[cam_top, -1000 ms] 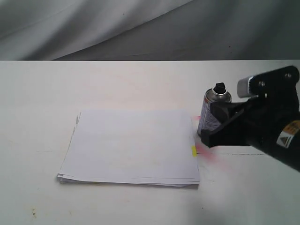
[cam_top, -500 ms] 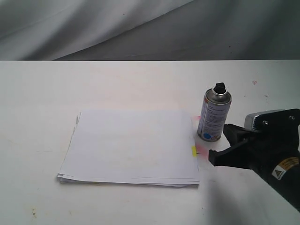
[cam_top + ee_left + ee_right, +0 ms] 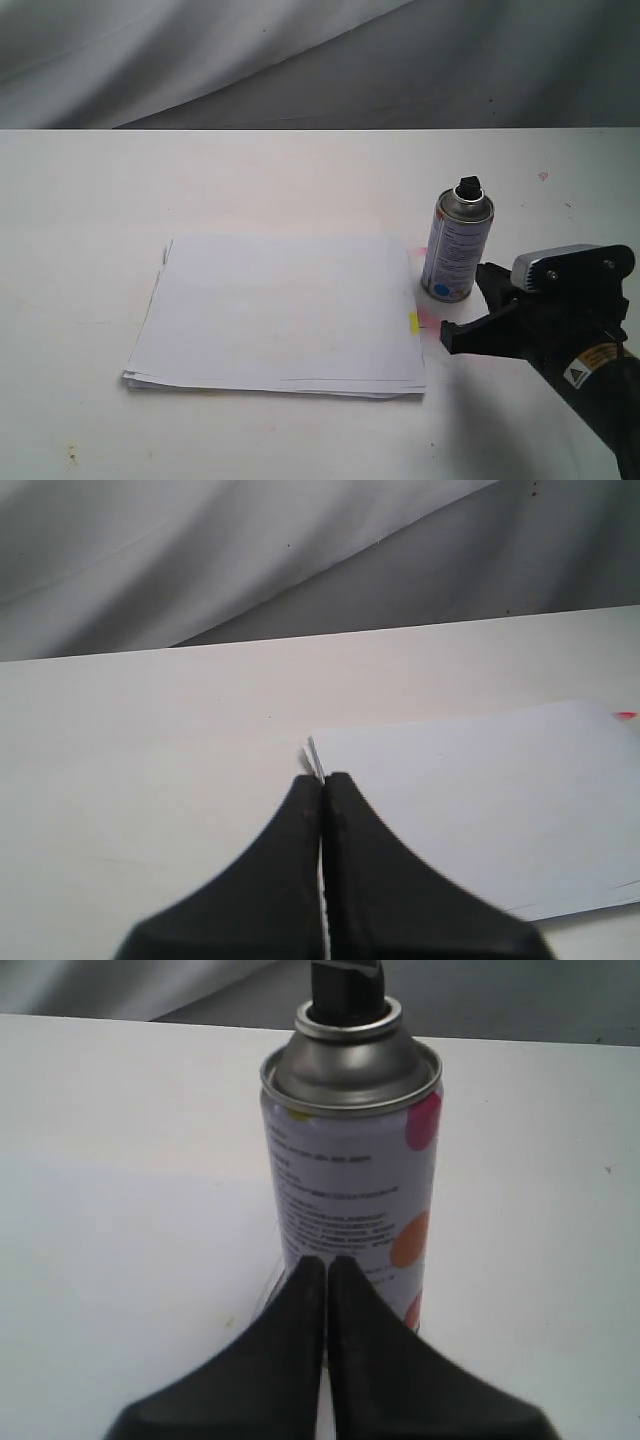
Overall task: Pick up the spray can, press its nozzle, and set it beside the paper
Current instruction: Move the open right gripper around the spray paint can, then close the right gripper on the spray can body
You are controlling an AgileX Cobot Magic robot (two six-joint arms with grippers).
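Near the table's (image 3: 300,180) right edge, the can (image 3: 458,250) stands upright just beside the paper (image 3: 280,310). The right pincer (image 3: 325,1265) is pinched shut, holding nothing, close by. It should probably open and move in to grip the can.

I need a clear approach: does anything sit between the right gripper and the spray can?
Nothing visible does. The right gripper, jaws shut, faces the spray can across bare table; the paper lies on the can's other side.
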